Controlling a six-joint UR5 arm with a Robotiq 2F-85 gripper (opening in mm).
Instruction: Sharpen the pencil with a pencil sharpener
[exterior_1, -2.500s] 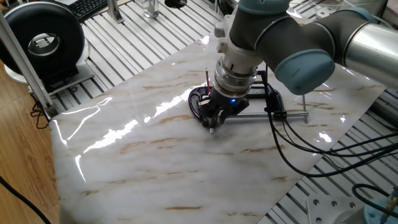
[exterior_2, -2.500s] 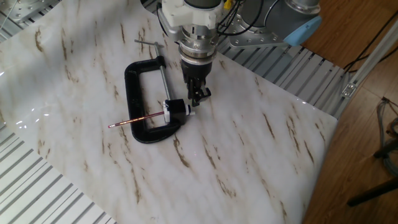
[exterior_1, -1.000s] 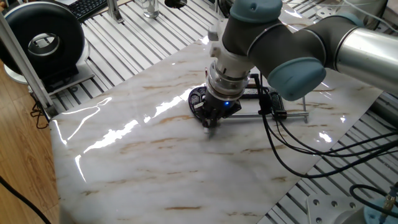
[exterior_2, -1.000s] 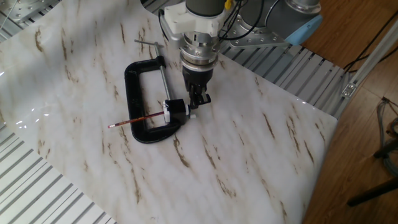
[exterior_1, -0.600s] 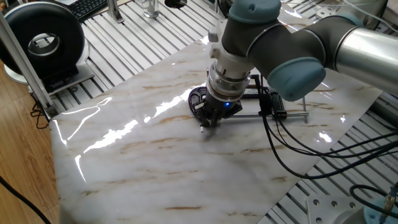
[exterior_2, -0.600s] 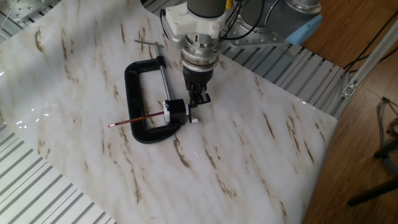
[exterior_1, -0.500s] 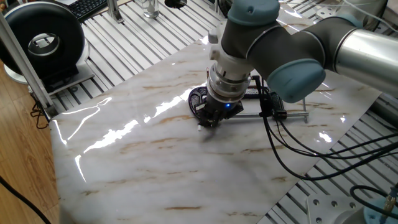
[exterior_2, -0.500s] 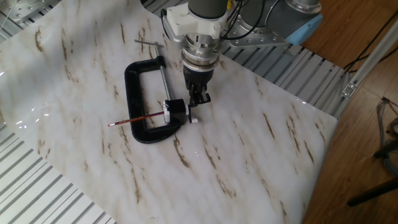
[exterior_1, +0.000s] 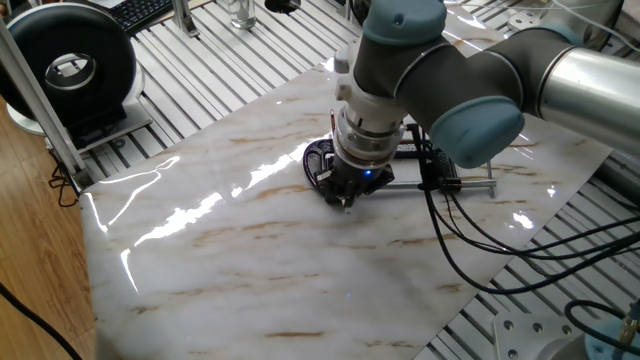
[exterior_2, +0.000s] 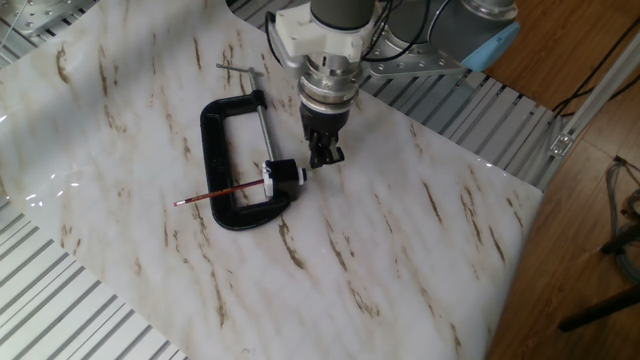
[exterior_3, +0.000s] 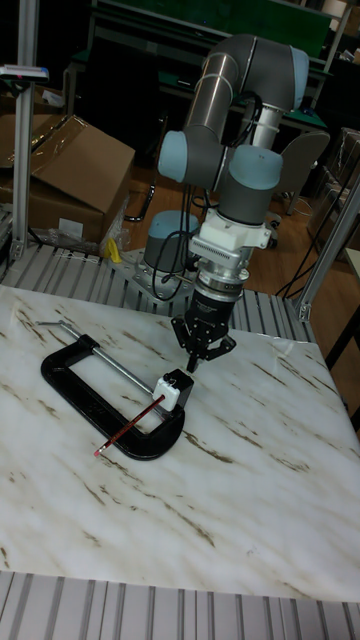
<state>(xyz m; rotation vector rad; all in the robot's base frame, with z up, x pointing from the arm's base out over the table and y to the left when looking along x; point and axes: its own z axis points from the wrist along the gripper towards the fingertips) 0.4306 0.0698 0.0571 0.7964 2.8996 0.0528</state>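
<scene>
I hang nose-down over the marble desk (exterior_2: 420, 250), my jaws (exterior_3: 196, 363) pointing straight at it, just beside the pencil sharpener (exterior_2: 281, 175) and a little above it. In the tall fixed view my fingertips (exterior_3: 193, 362) meet in a point with nothing visible between them, so the jaws look pressed together and empty; the other two views do not show it any better. The pencil sharpener (exterior_3: 175, 389) is a small black block with a white end, resting at the curved end of the big black C-clamp (exterior_2: 222, 160), next to the tip of the clamp's silver screw rod (exterior_2: 262, 134). The pencil (exterior_2: 218, 193) is a thin dark-red stick poking out of the sharpener, running across the clamp's frame with its far end toward the desk's edge. In the tall fixed view the pencil (exterior_3: 130, 427) slants down from the sharpener to the desk. I touch neither one.
</scene>
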